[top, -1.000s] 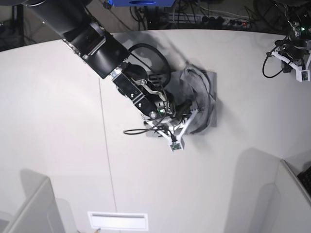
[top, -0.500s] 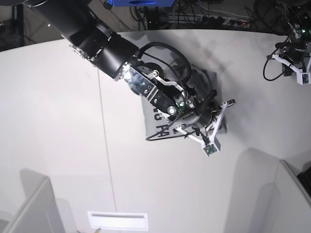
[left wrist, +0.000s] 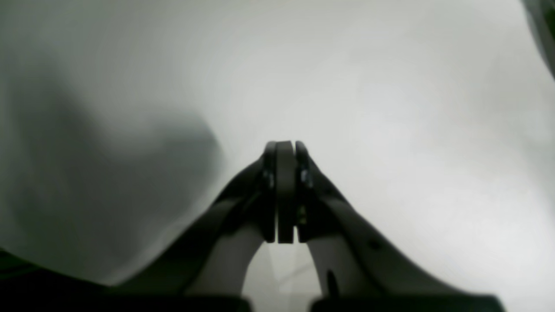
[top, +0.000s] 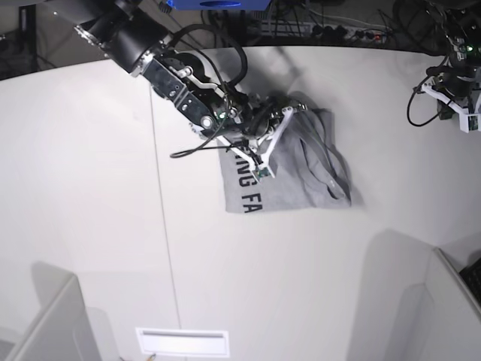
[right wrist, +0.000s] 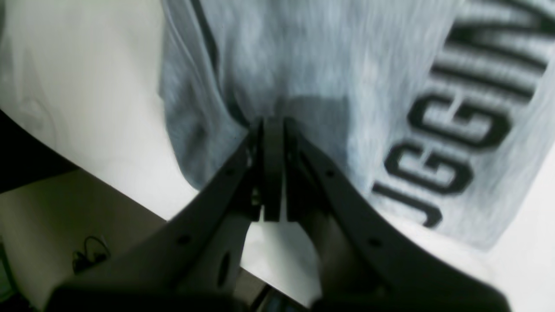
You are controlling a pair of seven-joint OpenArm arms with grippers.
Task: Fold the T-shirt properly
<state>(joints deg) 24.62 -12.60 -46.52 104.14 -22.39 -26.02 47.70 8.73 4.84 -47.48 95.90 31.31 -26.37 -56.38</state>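
Observation:
The heather-grey T-shirt (top: 301,177) lies folded into a rough rectangle at the table's middle, with black block lettering (top: 244,188) along its lower left edge. In the right wrist view the lettering (right wrist: 455,130) runs down the right side of the T-shirt (right wrist: 295,56). My right gripper (right wrist: 271,123) is shut well above a fold in the fabric, and no cloth shows between its fingers. The right arm's wrist (top: 255,124) hangs over the shirt's upper left corner. My left gripper (left wrist: 284,145) is shut over bare white table, and its arm (top: 455,83) sits at the far right.
A seam (top: 161,226) runs down the white table. A white slot (top: 182,342) is at the front edge, with grey dividers at the front left (top: 45,323) and front right (top: 443,301). Cables (top: 323,26) lie behind the table.
The right arm swept rightwards across the shirt, then drew back up and left to its top left corner. The shirt now lies flatter with the lettering showing. The left arm has stayed put.

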